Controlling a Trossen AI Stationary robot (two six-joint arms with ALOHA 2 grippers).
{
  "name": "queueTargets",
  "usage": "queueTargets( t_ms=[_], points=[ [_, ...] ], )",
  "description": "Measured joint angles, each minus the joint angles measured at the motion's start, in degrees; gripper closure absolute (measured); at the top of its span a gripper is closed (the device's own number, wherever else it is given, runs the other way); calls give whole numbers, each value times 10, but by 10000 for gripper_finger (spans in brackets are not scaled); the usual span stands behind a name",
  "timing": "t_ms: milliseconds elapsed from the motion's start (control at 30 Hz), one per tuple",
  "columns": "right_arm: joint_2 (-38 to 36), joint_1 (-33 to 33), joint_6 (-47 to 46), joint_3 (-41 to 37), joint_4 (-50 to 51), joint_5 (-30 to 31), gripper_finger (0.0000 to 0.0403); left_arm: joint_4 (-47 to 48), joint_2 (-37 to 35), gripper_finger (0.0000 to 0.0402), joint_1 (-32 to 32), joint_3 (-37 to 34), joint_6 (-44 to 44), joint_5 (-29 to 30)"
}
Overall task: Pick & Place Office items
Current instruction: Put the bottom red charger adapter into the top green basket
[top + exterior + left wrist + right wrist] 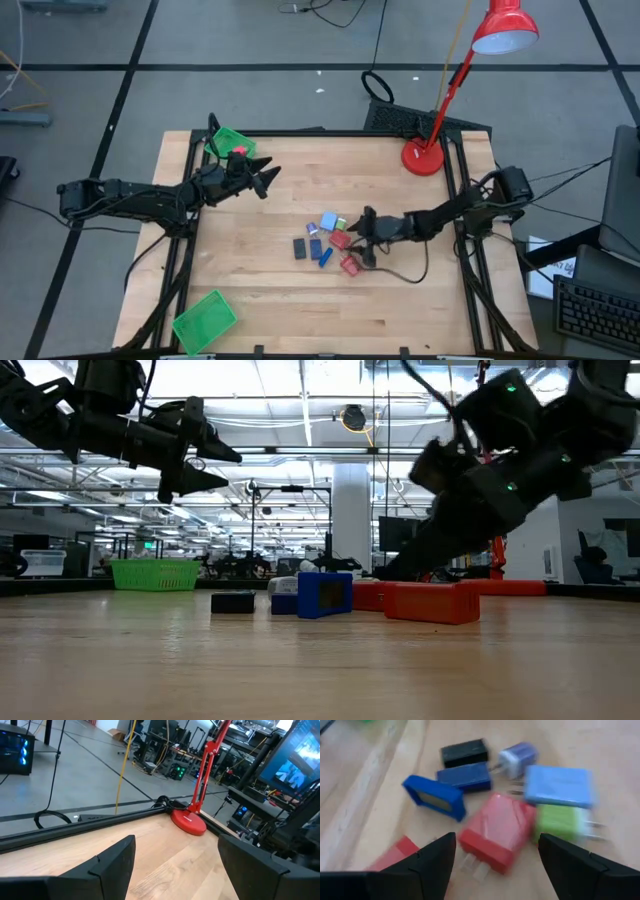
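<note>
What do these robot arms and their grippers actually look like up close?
Both are slim, dark, jointed arms. The left gripper ends in two pointed black fingers, flat and wedge-shaped. The right gripper has the same black two-finger form, and a thin black cable loops from it over the wooden table. Small green lights glow on the right arm's body.

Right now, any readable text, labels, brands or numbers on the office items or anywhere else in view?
None readable.
Office items: no print shows on any face.
Red desk lamp: no marking visible.
Green trays: plain.
Monitor screen in the room behind: lit, content too blurred to read.
</note>
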State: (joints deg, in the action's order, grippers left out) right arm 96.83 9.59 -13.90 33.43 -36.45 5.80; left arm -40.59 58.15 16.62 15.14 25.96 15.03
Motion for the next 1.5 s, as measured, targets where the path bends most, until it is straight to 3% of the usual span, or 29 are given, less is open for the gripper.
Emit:
queueTargets(
  t_ms=[200, 533, 667, 767, 900, 1100, 1367, 1500],
  points=[
    [25, 26, -19, 105, 192, 28, 116, 1, 0, 111, 0, 0, -2, 0],
    [5, 27, -39, 122, 277, 44, 124, 2, 0, 128, 0, 0, 0, 0],
    [-45, 27, -30, 121, 274, 14, 130, 2, 0, 122, 0, 0, 0, 0],
    [-72, 41, -29, 122, 267, -46, 131, 2, 0, 116, -1, 0, 0, 0],
    [-72, 76, -23, 119, 280, -150, 132, 2, 0, 112, -3, 0, 2, 0],
    [-58, 62, -48, 118, 329, -216, 150, 4, 0, 124, -3, 0, 7, 0],
    [-18, 38, -30, 122, 310, -222, 171, 5, 0, 130, -3, 0, 9, 0],
    [-22, 19, -27, 122, 340, -170, 176, 5, 0, 131, -3, 0, 9, 0]
  ],
)
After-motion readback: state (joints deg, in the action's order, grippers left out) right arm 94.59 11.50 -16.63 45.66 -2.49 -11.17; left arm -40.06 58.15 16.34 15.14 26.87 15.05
